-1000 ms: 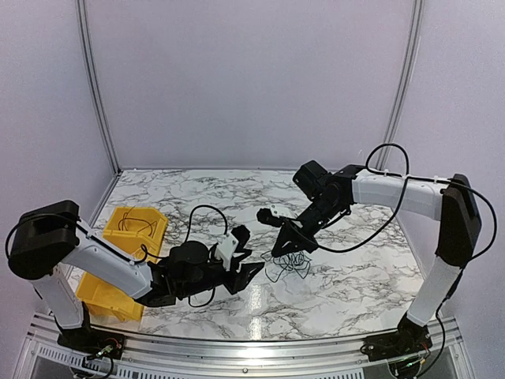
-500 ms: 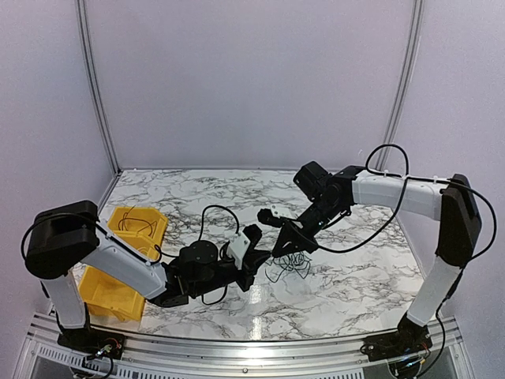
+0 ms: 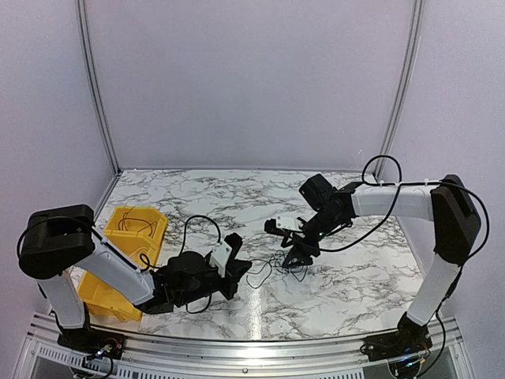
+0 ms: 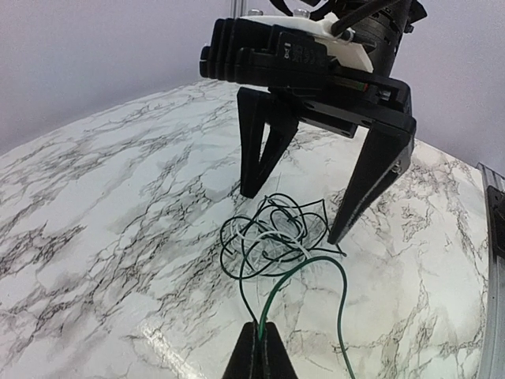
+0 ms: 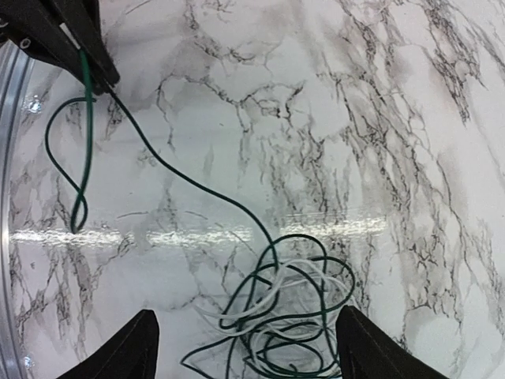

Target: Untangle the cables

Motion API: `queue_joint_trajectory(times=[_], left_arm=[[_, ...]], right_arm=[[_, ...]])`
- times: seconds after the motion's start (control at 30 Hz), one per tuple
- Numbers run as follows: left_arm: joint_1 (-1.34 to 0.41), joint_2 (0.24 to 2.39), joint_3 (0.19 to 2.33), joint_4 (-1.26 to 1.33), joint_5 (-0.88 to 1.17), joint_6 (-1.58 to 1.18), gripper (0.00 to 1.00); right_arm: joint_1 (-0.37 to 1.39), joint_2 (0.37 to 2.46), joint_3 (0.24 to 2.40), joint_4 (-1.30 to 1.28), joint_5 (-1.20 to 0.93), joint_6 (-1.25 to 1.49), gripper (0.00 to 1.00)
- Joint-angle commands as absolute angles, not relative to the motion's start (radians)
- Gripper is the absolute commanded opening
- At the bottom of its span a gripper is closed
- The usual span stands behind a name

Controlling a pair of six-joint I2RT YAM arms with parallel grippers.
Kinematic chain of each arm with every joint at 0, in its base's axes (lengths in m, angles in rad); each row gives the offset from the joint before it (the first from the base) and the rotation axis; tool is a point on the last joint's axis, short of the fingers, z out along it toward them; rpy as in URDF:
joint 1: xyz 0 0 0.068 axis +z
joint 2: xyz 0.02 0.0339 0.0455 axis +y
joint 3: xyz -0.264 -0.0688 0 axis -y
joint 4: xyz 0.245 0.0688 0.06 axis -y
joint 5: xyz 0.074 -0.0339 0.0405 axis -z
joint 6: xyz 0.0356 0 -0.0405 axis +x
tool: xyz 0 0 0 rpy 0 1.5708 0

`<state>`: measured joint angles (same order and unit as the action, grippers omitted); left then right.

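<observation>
At the left edge of the table [image 3: 197, 189] stand the yellow bins [image 3: 118, 215], well apart from the work. To their right, low over the near half of the table, the left gripper [image 4: 259, 335] has its jaws pinched shut on one green strand [image 5: 189, 181]. That strand runs slack across the marble, with a spare loop drooping beside the fingertips, into the cables [image 4: 272, 233]. These lie as a small knot of dark green loops and a pale one, a little right of the table's middle. The right gripper [image 5: 245, 312] stands over the knot with its jaws spread wide, one finger on each side. It holds nothing. Whether the fingertips touch the marble cannot be told.

The step in hand looks like drawing one strand free of the bundle. To do it well, the right gripper should come down and pin or pinch the body of the knot, away from the held strand. The left one can then draw slowly toward the left edge, low and level. A fast pull probably drags the whole knot along or cinches the loops tighter. If the strand goes taut while the bundle follows, easing off and regripping nearer the knot seems wiser.
</observation>
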<state>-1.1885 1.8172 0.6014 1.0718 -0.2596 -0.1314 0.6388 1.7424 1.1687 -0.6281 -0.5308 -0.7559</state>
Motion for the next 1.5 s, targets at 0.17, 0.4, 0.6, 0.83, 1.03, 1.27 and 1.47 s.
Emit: queue_joint_trajectory(times=[0.17, 0.4, 0.6, 0.83, 1.03, 1.27, 1.47], left_arm=[[-1.193, 1.786, 0.526, 1.143, -0.308, -0.226, 0.00], [-1.193, 1.780, 0.517, 1.151, -0.322, -0.224, 0.00], [-1.193, 1.684, 0.472, 1.147, -0.374, -0.205, 0.00], [-1.192, 1.379, 0.456, 0.844, -0.628, -0.203, 0.00], [-1.192, 1.060, 0.478, 0.587, -0.874, -0.135, 0.00], [-1.192, 0.771, 0.574, 0.334, -1.102, -0.008, 0.00], [-1.192, 0.628, 0.688, 0.146, -1.135, 0.048, 0.00]], right_arm=[[0.648, 1.872, 1.208, -0.470, -0.345, -0.713, 0.78], [0.674, 1.944, 1.241, -0.482, -0.384, -0.708, 0.72], [0.670, 2.008, 1.254, -0.509, -0.385, -0.683, 0.29], [0.607, 1.964, 1.190, -0.515, -0.397, -0.679, 0.20], [0.549, 1.927, 1.127, -0.488, -0.399, -0.664, 0.23], [0.539, 1.909, 1.091, -0.457, -0.384, -0.662, 0.19], [0.534, 1.925, 1.084, -0.454, -0.379, -0.671, 0.09]])
